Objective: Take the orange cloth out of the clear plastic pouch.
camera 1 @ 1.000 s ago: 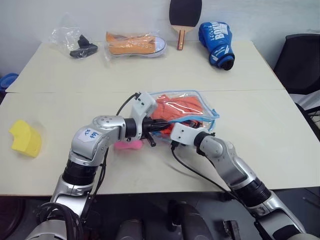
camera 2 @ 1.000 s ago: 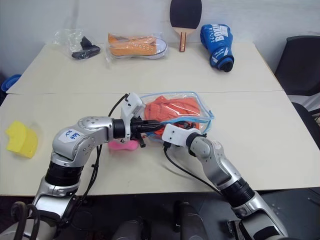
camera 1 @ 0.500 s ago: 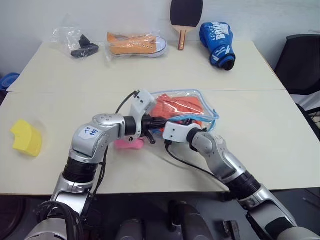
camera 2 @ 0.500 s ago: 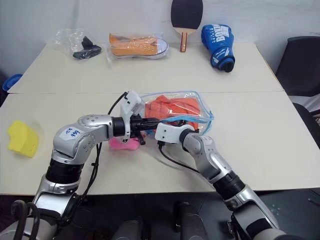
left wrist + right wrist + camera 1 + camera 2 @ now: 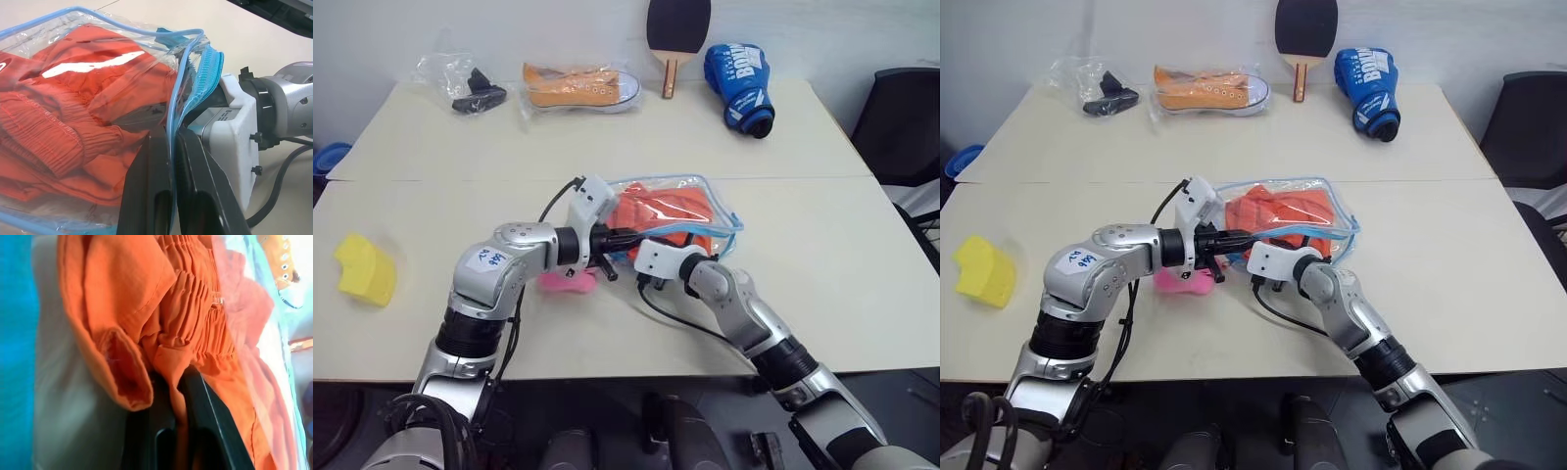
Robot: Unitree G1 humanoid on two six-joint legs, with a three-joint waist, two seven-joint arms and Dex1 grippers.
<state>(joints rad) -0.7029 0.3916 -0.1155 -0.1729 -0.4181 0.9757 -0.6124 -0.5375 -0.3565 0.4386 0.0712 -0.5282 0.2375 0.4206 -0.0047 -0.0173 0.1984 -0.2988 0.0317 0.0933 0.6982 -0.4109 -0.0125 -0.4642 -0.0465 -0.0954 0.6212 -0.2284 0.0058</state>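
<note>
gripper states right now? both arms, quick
Left gripper: shut on the clear plastic pouch, pinching its blue-trimmed edge.
Right gripper: shut on the orange cloth, inside the pouch.

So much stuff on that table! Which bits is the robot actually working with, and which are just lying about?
In use:
orange cloth
clear pouch
left gripper, pinching the pouch edge
right gripper, closed on the cloth

Lying about:
bagged orange sneaker
bag with black item
paddle
blue boxing glove
yellow sponge

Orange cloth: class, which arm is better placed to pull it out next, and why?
Right. The right gripper is shut on the orange cloth inside the clear plastic pouch, while the left gripper pinches the pouch's blue-trimmed edge, bracing it.
</note>
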